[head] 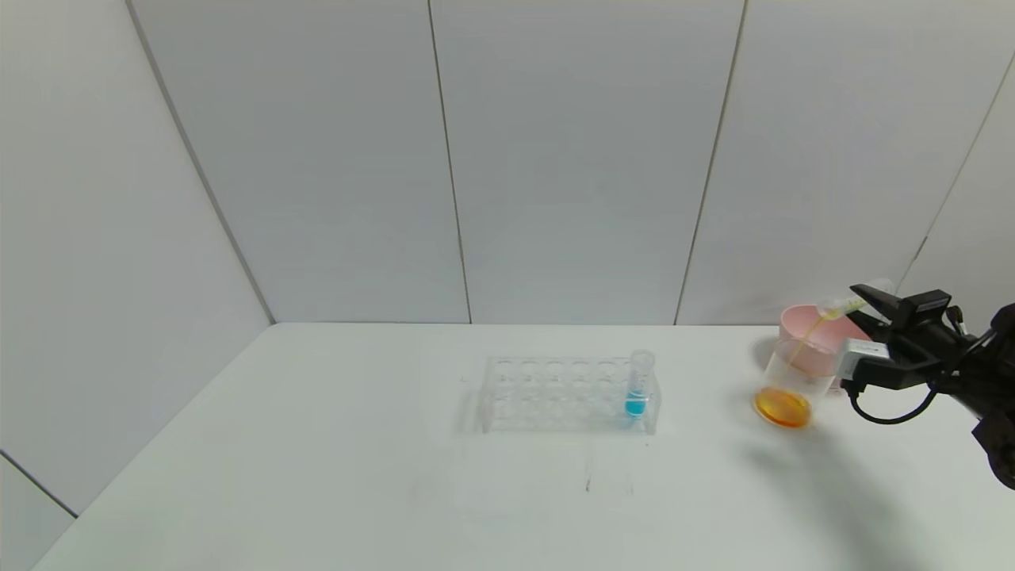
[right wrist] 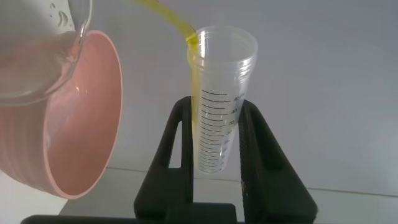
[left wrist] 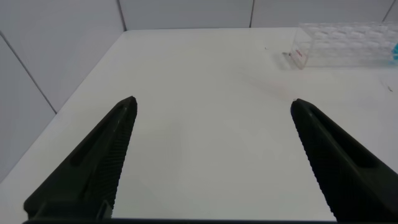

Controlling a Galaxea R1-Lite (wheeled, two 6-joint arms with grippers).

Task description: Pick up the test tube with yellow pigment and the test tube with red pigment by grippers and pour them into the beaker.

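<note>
table (head: 317, 476): white
tube rack (head: 567, 394): clear, mid-table
beaker (head: 793, 385): right of the rack, orange liquid inside
pink bowl (head: 817, 327): just behind the beaker

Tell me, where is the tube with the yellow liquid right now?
In the head view the test tube with yellow pigment is at far right, tipped over the beaker, held by the right gripper, with the pink bowl just behind.
</note>
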